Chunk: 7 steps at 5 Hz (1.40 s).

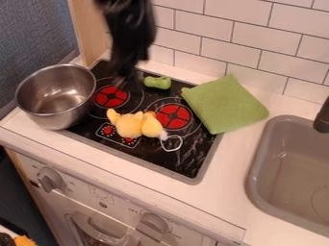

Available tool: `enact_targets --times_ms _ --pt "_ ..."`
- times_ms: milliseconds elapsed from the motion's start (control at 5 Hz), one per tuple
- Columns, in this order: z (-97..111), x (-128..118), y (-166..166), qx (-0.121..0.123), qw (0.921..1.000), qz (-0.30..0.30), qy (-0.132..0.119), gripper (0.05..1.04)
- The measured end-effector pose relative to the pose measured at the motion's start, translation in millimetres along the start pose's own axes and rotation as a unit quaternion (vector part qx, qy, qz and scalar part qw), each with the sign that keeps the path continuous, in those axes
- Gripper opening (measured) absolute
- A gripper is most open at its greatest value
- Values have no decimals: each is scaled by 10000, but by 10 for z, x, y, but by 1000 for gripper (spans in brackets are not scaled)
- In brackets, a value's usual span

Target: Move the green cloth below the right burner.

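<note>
Camera view: the green cloth (pixel 225 105) lies beside the right burner (pixel 173 116), spanning stovetop (pixel 166 162) and counter (pixel 226 166). The gripper (pixel 127 72) hangs above the stove's back left; whether released or clenched cannot be told. A yellow plush toy (pixel 130 126) lies near both burners.

Black arm (pixel 128 17): extends in from the top edge, left of centre. Gripper (pixel 127 77): hangs downward in the upper left, outline blurred
</note>
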<state>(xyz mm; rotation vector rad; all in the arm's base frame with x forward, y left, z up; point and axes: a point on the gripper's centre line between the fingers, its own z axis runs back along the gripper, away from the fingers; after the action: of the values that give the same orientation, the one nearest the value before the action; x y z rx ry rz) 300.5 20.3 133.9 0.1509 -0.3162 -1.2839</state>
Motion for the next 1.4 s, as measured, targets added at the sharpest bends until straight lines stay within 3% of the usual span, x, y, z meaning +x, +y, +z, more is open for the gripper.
enact_targets --times_ms 400,600,1000,1400 --pt "-174 295 385 -69 9996 -150 -208 1000" --pt "-518 422 350 -305 9983 -362 -351 1000" --pt "-1170 623 173 -626 9927 -983 -295 1000" --pt "-1421 651 253 -583 9938 -933 -164 1001"
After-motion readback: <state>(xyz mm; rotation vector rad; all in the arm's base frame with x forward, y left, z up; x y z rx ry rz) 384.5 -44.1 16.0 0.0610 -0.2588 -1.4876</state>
